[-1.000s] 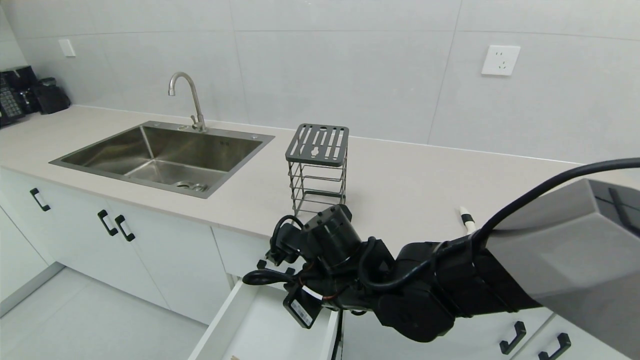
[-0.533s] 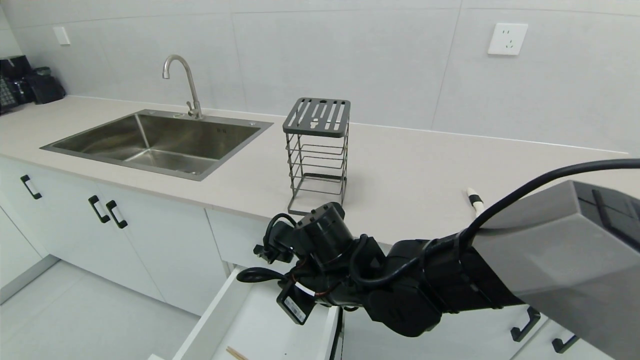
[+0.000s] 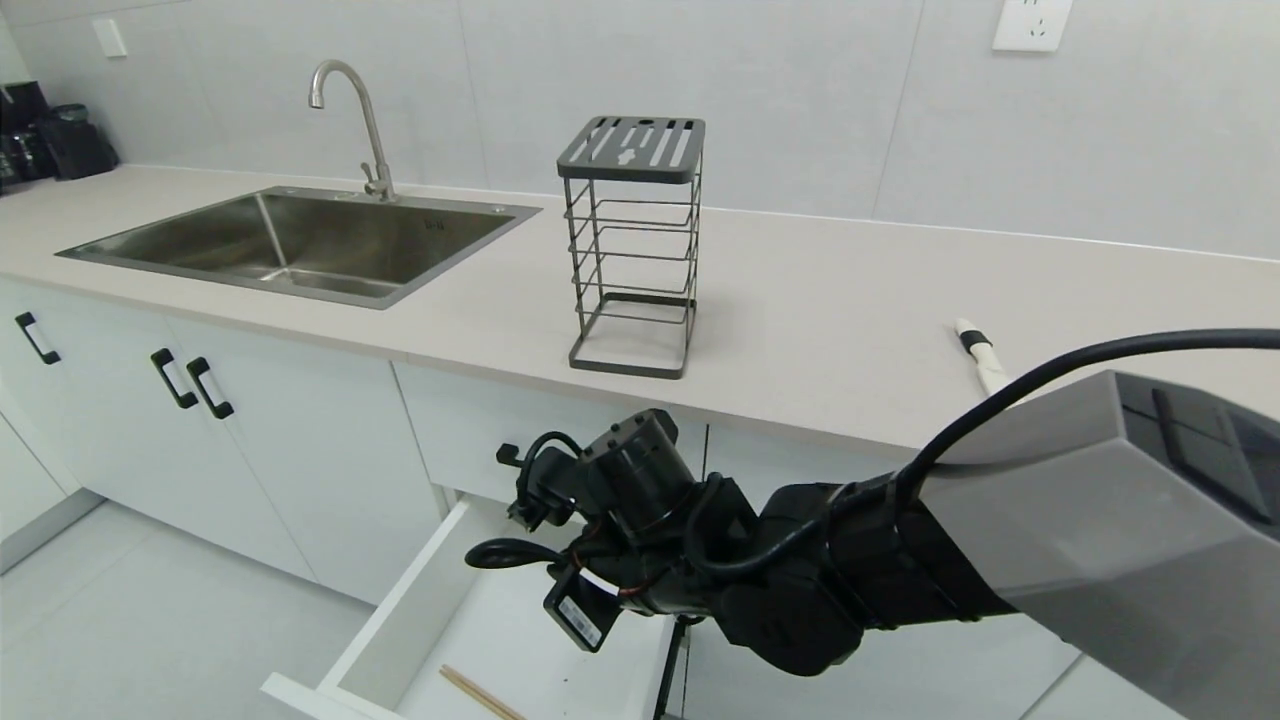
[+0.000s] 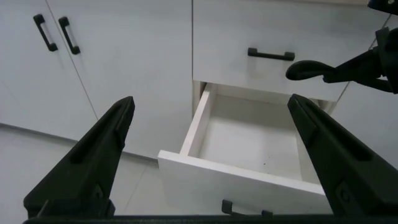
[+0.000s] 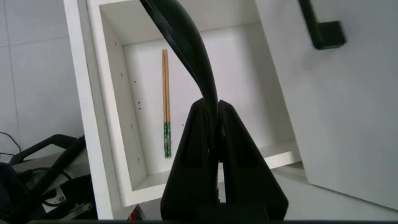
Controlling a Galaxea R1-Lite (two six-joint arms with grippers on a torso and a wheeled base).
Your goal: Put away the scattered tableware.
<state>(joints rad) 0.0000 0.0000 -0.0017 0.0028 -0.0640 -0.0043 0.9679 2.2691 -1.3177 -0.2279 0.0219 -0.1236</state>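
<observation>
while my right gripper (image 5: 217, 109) hangs over the open drawer (image 5: 106, 124) below the counter (image 3: 820, 320), its fingers are clamped tight on the handle of a black spoon (image 5: 180, 37), whose bowl juts out past the fingertips, above the drawer's white floor. a pair of chopsticks (image 5: 165, 102) already lies flat inside the drawer, near one side wall. my left gripper (image 4: 210, 102) waits in front of the drawer with its fingers spread wide and nothing between them. up on the counter a white-handled utensil (image 3: 975, 350) lies on its own, well apart from a wire rack (image 3: 632, 250) standing near the sink (image 3: 300, 235). i judge this to be the placing step for the spoon: carried to the drawer but not yet set down. the next move, as i read it, calls for lowering the spoon into the drawer beside the chopsticks, not on top of them, and letting go once it rests on the floor, with the utensil on the counter left to fetch afterwards.
</observation>
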